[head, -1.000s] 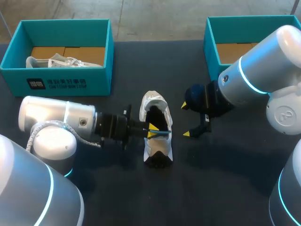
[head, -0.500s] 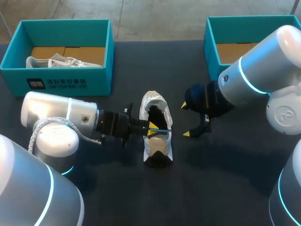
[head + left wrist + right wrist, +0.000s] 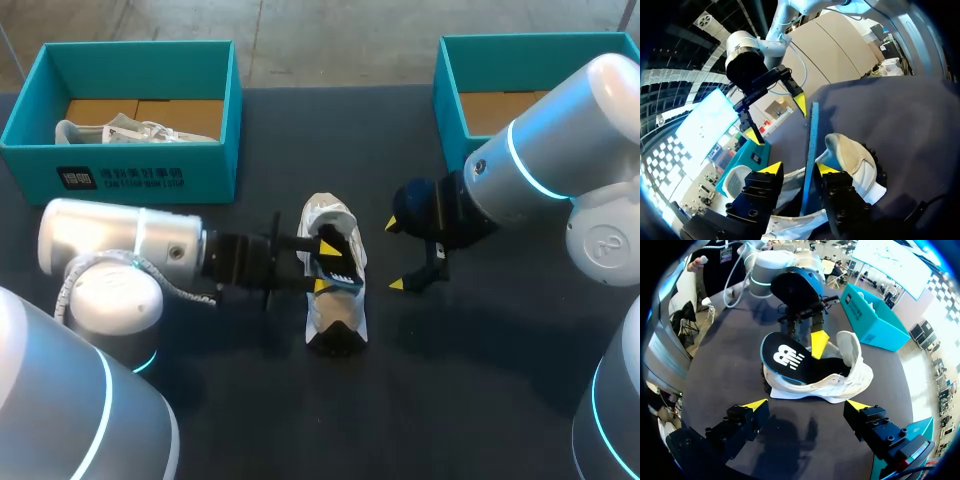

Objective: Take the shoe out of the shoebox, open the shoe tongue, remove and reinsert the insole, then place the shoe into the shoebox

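Note:
A white shoe [image 3: 330, 300] stands upright in the middle of the dark table, its opening facing up. A dark insole with a blue edge [image 3: 342, 266] stands partly inside it, heel end sticking out [image 3: 784, 359]. My left gripper [image 3: 324, 265] is at the shoe's opening with its fingers apart. In the left wrist view the insole edge [image 3: 810, 145] stands between the fingers of that gripper [image 3: 798, 168], close to one finger and clear of the other. My right gripper [image 3: 396, 255] hangs open just right of the shoe [image 3: 840, 377], nothing between its fingers [image 3: 806, 407].
A teal shoebox [image 3: 150, 180] at the back left holds another white shoe [image 3: 130, 130]. A second teal shoebox [image 3: 452, 90] stands at the back right, partly behind my right arm. Bare table lies in front of the shoe.
My left gripper's fingers have spread apart and let go of the insole, which they pinched shut before. The right arm has not moved.

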`<action>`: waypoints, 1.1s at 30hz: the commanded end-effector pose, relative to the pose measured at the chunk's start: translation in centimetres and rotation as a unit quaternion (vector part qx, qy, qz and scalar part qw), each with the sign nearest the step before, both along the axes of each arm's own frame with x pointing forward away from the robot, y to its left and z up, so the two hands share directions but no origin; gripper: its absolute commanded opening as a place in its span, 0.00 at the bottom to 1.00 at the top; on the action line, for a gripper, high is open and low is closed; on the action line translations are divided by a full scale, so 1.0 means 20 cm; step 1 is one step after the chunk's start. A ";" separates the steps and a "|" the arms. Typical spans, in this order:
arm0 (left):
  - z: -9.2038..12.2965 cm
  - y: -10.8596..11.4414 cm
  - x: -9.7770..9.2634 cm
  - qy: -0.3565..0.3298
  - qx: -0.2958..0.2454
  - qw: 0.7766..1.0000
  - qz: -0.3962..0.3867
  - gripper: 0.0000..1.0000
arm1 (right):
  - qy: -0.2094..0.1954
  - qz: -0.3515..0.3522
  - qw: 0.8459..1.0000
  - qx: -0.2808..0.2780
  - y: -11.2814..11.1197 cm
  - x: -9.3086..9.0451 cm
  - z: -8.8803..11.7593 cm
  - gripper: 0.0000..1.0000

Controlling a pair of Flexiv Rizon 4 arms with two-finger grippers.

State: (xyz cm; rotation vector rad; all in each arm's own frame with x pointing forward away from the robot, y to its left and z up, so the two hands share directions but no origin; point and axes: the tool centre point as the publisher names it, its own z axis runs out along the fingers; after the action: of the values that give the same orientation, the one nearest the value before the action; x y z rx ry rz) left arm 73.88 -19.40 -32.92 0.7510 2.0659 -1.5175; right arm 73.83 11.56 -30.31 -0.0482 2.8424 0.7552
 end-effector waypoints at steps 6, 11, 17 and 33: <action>-0.01 0.01 -0.05 0.000 0.000 1.000 -0.007 0.00 | -0.001 -0.001 1.000 -0.001 0.00 0.00 0.00 1.00; -0.05 0.00 -0.04 -0.007 0.014 1.000 -0.016 0.00 | -0.001 -0.001 1.000 -0.001 0.00 0.00 0.00 1.00; -0.10 -0.01 -0.02 -0.009 0.024 1.000 -0.018 0.00 | -0.001 -0.001 1.000 -0.001 0.00 0.00 0.00 1.00; -0.11 -0.02 0.02 -0.019 0.028 0.999 -0.002 0.47 | -0.001 -0.001 1.000 -0.001 0.00 0.00 0.00 1.00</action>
State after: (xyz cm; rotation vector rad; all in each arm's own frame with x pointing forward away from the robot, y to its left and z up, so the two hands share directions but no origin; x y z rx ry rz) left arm 74.63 -19.62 -35.28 0.8016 2.0916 -1.4460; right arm 73.83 11.56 -30.31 -0.0482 2.8424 0.7552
